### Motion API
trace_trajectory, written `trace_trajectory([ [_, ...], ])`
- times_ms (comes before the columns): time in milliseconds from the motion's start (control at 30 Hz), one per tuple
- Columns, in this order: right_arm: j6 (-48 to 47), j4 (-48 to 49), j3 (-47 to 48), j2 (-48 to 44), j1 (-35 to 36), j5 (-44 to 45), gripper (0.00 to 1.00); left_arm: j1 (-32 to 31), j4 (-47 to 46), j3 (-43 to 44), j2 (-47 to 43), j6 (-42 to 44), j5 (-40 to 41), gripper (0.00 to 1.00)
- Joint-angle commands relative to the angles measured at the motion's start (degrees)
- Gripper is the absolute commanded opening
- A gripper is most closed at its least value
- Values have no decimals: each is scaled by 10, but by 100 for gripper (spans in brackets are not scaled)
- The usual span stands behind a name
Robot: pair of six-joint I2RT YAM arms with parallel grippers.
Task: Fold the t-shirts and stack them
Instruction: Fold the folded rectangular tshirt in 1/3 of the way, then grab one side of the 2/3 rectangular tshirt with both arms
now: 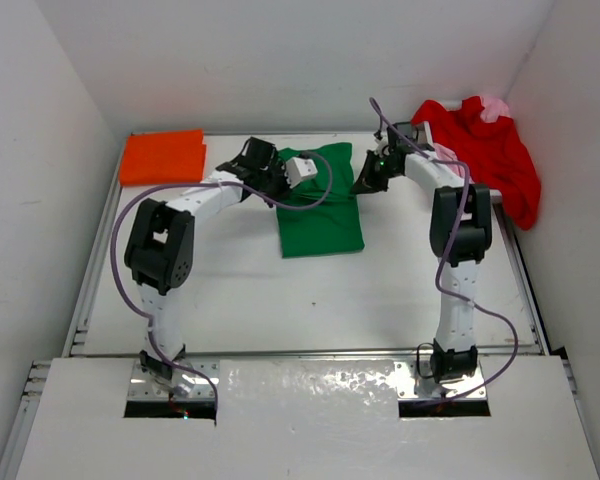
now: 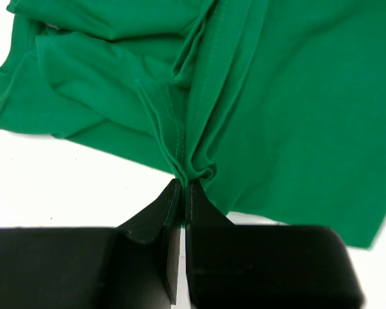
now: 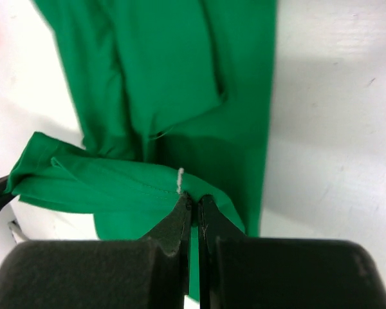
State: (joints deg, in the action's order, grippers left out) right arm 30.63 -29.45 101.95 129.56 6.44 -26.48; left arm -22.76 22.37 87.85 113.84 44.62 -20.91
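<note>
The green t-shirt [image 1: 322,215] lies partly folded at the middle of the white table [image 1: 280,290], its far end bunched up. My left gripper [image 2: 183,184] is shut on a gathered fold about midway along the shirt's left edge, seams running up from the fingertips. About midway along the right edge my right gripper [image 3: 194,200] is shut on a hemmed edge of the green t-shirt [image 3: 180,96], with a short white thread beside the tips. A folded orange t-shirt [image 1: 162,157] rests flat at the back left. At the back right, the red t-shirt [image 1: 480,150] is heaped with a bit of the light pink one [image 1: 495,105] on top.
White walls close in the table on three sides, and metal rails [image 1: 85,300] run along its left and right edges. Purple cables [image 1: 125,225] loop beside both arms. The red heap hangs over the table's right back corner.
</note>
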Motion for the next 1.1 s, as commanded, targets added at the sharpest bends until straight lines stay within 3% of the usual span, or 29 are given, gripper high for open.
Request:
trace_trajectory([
  [0, 7, 4, 39, 12, -7, 27, 0, 7, -57, 22, 18, -11, -4, 0],
  [133, 14, 18, 54, 32, -12, 56, 0, 11, -87, 37, 51, -19, 14, 4],
  [167, 16, 26, 61, 42, -13, 56, 7, 12, -94, 39, 58, -23, 24, 7],
  [300, 7, 39, 99, 70, -17, 74, 26, 19, -128, 48, 85, -51, 68, 32],
  [500, -34, 72, 101, 5, -33, 147, 31, 35, -167, 116, 117, -125, 213, 44],
  [633, -83, 155, -53, -95, -13, 118, 23, 58, -138, 208, 145, -170, 244, 46],
  [767, -70, 190, -153, -148, 3, 72, 22, 68, -107, 225, 131, -162, 216, 46],
  [833, -50, 147, -168, -151, -1, 57, 26, 60, -41, 213, 97, -117, 113, 43],
  [900, -65, 91, -188, -156, -2, 57, 35, 42, 27, 149, 42, -11, 56, 43],
  [967, -67, 63, -215, -174, -2, 52, 45, -9, 93, 87, -14, 130, 36, 45],
  [1067, -66, 53, -271, -200, -2, 51, 51, -62, 185, 8, -37, 213, 0, 48],
])
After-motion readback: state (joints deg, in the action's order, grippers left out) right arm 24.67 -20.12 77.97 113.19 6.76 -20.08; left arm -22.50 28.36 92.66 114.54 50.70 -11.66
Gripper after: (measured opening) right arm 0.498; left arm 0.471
